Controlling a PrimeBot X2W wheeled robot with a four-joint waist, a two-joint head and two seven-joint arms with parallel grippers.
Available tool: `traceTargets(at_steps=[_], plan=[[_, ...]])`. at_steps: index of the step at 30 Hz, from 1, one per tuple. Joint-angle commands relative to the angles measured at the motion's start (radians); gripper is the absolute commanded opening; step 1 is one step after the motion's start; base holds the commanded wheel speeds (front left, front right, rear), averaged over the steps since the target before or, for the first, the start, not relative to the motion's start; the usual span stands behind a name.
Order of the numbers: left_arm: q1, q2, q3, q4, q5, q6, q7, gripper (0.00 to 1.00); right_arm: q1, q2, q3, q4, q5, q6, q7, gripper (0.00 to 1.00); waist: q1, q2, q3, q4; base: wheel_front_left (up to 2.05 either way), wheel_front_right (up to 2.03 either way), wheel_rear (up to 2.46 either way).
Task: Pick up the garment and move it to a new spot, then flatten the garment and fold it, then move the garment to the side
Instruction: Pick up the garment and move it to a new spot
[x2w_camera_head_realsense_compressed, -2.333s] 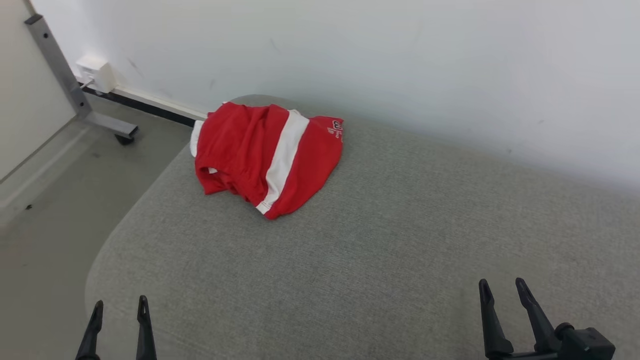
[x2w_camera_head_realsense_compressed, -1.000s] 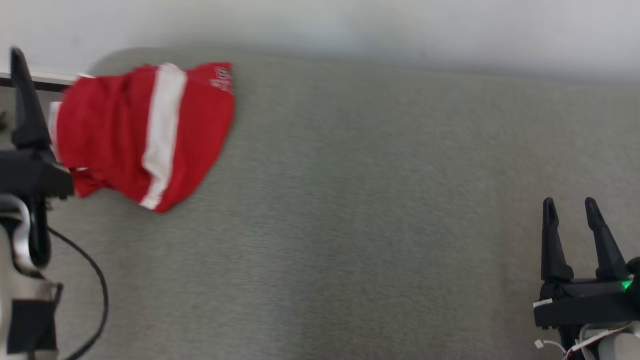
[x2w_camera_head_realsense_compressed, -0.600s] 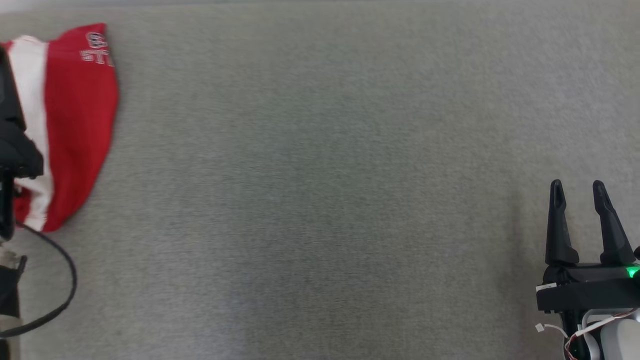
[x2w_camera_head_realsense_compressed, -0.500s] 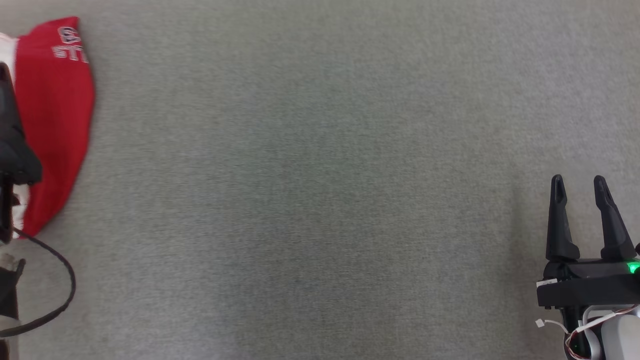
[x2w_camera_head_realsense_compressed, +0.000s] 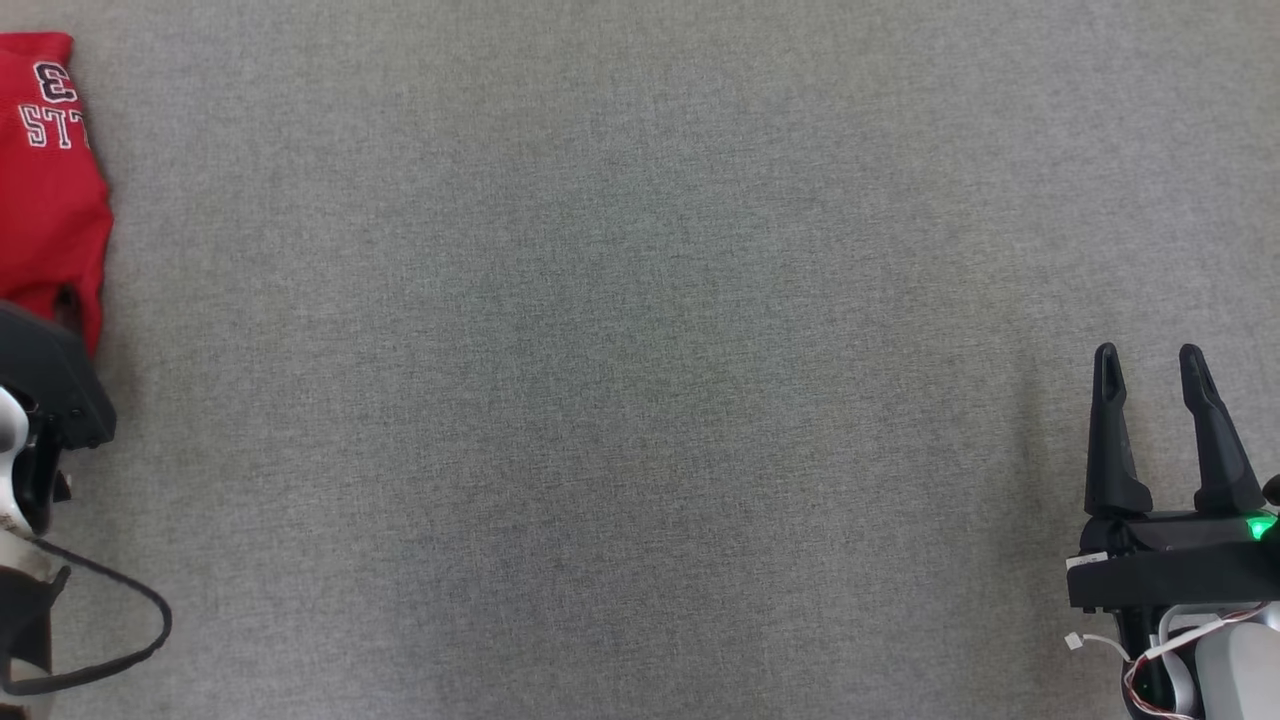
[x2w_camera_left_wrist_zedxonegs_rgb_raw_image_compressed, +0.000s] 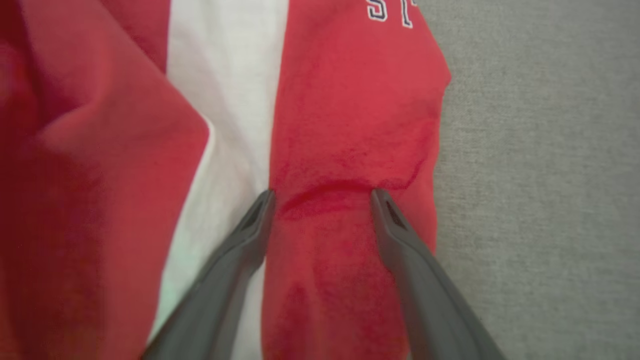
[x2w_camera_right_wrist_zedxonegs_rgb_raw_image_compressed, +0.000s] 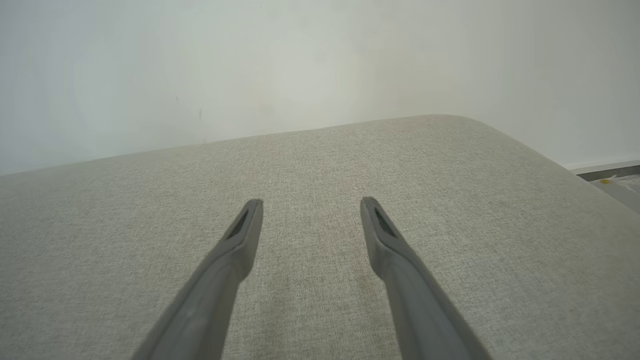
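The garment (x2w_camera_head_realsense_compressed: 50, 180) is red with a white stripe and white lettering, lying crumpled at the far left edge of the head view. In the left wrist view the garment (x2w_camera_left_wrist_zedxonegs_rgb_raw_image_compressed: 350, 125) lies close under my left gripper (x2w_camera_left_wrist_zedxonegs_rgb_raw_image_compressed: 322, 192), whose open fingers press into the red cloth and raise a small ridge between the tips. The left arm's dark wrist housing (x2w_camera_head_realsense_compressed: 45, 390) sits just below the red cloth. My right gripper (x2w_camera_head_realsense_compressed: 1148, 352) stands open at the lower right, over bare grey fabric, holding nothing. The right wrist view shows the right gripper (x2w_camera_right_wrist_zedxonegs_rgb_raw_image_compressed: 310, 202) open above the cushion.
A wide grey upholstered surface (x2w_camera_head_realsense_compressed: 620, 380) spans the head view. In the right wrist view its rounded far corner (x2w_camera_right_wrist_zedxonegs_rgb_raw_image_compressed: 450, 120) meets a pale wall (x2w_camera_right_wrist_zedxonegs_rgb_raw_image_compressed: 300, 60), with a strip of floor (x2w_camera_right_wrist_zedxonegs_rgb_raw_image_compressed: 610, 180) beyond the right edge. A black cable (x2w_camera_head_realsense_compressed: 120, 640) loops by the left arm.
The head camera has swung right and down, so the garment has slid to the picture's left edge. The left arm has come over the garment; the right gripper has dropped a little.
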Motion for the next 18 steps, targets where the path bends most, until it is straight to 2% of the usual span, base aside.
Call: traceTargets(at_steps=[1,2,7,12,18], plan=[[0.03,0.004,-0.006,0.023,0.01,0.016,0.029,0.35,-0.005,-0.003,0.004,0.006,-0.002,-0.002,-0.001,1.0,0.0001,0.0,-0.005,-0.002,0.0,0.0,0.0],[0.031,0.009,-0.005,0.023,0.008,0.018,0.03,0.0,-0.005,-0.003,0.005,0.007,-0.001,-0.002,-0.001,1.0,0.0001,0.0,-0.008,-0.003,0.0,0.0,0.0],[0.015,0.024,-0.011,-0.022,0.021,0.024,-0.05,0.0,0.003,0.003,0.008,0.014,-0.001,-0.002,-0.001,1.0,0.0001,0.0,-0.038,-0.003,0.0,0.0,0.0],[-0.028,0.03,-0.036,-0.108,0.045,0.011,-0.195,0.0,0.016,0.023,0.014,0.027,-0.002,-0.002,-0.001,1.0,0.0001,0.0,-0.103,0.006,0.0,0.0,0.0],[-0.084,0.024,-0.074,-0.211,0.053,-0.009,-0.281,0.0,0.035,0.039,0.018,0.045,-0.003,-0.002,-0.001,1.0,0.0001,0.0,-0.167,0.008,0.0,0.0,0.0]])
